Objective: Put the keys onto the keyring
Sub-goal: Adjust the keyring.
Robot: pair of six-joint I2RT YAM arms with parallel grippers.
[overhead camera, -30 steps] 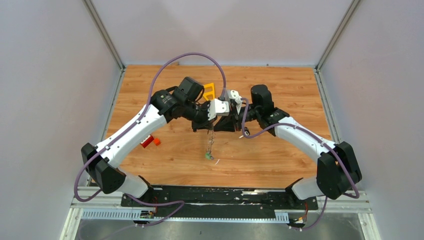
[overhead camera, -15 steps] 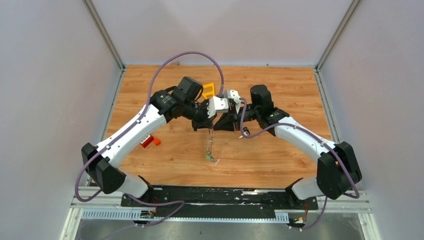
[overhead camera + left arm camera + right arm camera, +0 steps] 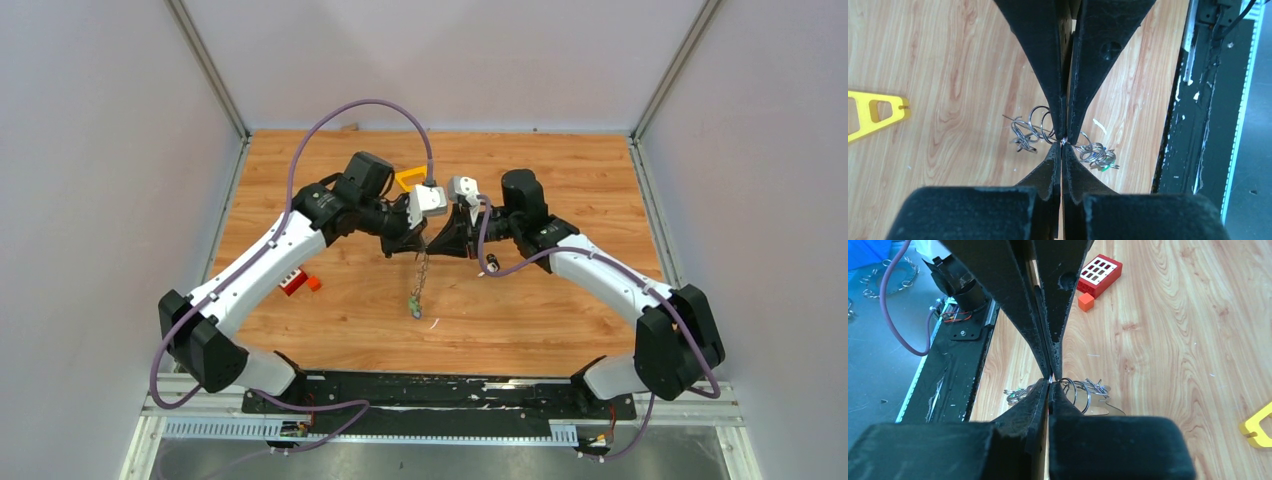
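The left tool (image 3: 1062, 150) and right tool (image 3: 1049, 386) were clamped tip to tip on the wire of the keyring (image 3: 1039, 124) above the desk (image 3: 560, 310), with the keys (image 3: 415, 306) dangling beneath (green tag lowest). Threading was judged under way; next, a key had to be slid on with the grip kept.

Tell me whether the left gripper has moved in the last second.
Yes. In the top view the left gripper has shifted slightly left and toward the far edge of the table, now hiding more of the yellow triangle frame.
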